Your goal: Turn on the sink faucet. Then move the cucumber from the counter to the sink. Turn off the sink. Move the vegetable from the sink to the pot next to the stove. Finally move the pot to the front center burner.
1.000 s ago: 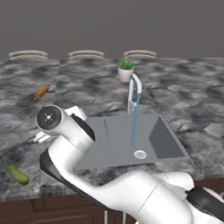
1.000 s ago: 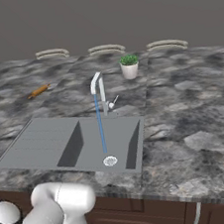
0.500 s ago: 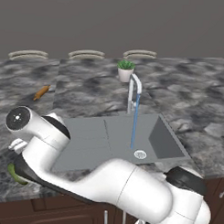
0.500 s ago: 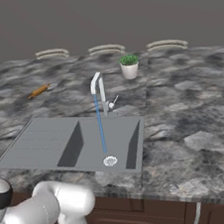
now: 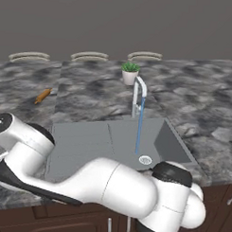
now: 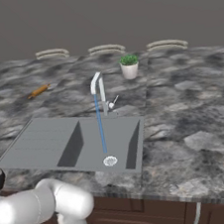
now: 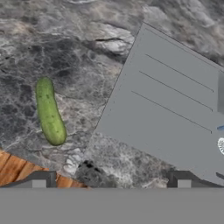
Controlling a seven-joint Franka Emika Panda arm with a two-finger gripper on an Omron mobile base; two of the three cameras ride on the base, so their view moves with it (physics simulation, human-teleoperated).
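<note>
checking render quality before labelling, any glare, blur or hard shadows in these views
Left base view: flat, even light, no glare on the sink; the water stream is crisp. Right base view: the counter veining looks soft. Hand view: the cucumber is sharp, with almost no shadow.

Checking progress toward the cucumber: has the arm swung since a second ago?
Yes. In the left base view its elbow joint has swung left, away from the sink, toward the counter's left end.
</note>
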